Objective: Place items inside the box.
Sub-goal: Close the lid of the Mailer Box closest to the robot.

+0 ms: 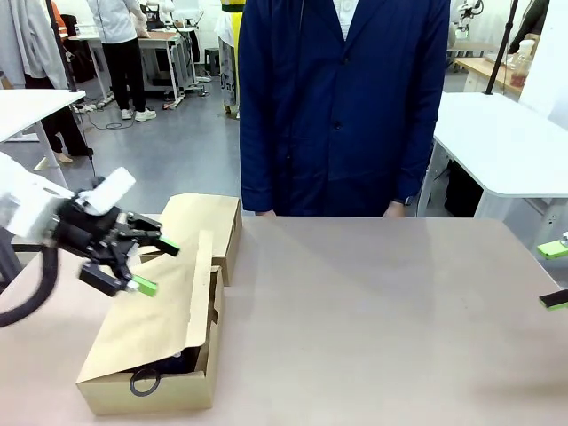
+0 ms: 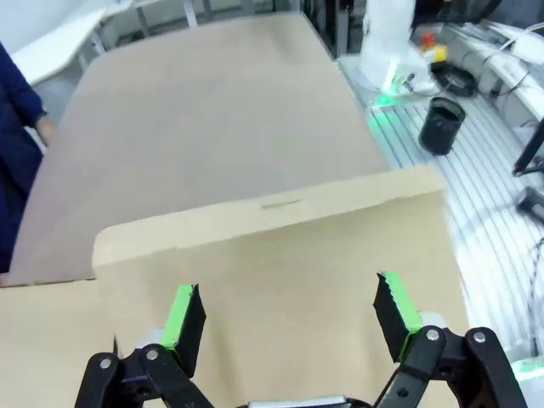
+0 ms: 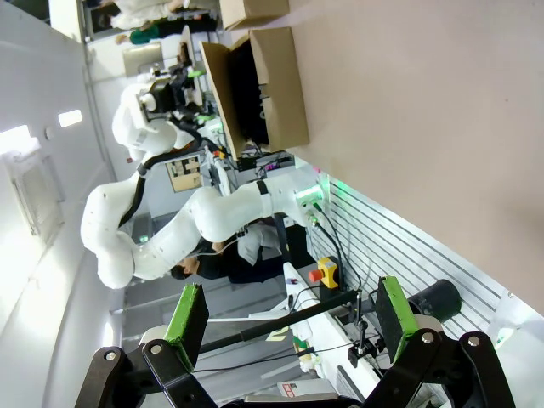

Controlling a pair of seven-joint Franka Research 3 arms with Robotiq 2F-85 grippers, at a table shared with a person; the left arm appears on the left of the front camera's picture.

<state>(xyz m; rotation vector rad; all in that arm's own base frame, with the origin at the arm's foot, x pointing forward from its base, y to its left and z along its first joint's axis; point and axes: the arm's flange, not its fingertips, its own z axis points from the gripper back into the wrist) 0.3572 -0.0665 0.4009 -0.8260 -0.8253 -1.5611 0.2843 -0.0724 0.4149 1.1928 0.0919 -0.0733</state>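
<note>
Left gripper [image 1: 146, 264] over the flap lid of the shallow brown cardboard box [image 1: 155, 373]; nothing held.

The box is seen at the near left of the pale brown table [image 1: 373, 311], its hinged flap lid [image 1: 164, 306] tilted partly down over the opening. A dark item with a black loop [image 1: 145, 382] is glimpsed inside at the near end; what it is cannot be told. The left gripper's green-padded fingers are spread apart just above the flap. A second, similar cardboard box [image 1: 206, 222] is set just behind the first, closed. The right gripper [image 1: 555, 275] is seen at the right table edge, well apart from the box, fingers spread and empty. A person in a navy coat [image 1: 342, 106] is stood at the far side, hands at the table edge.
</note>
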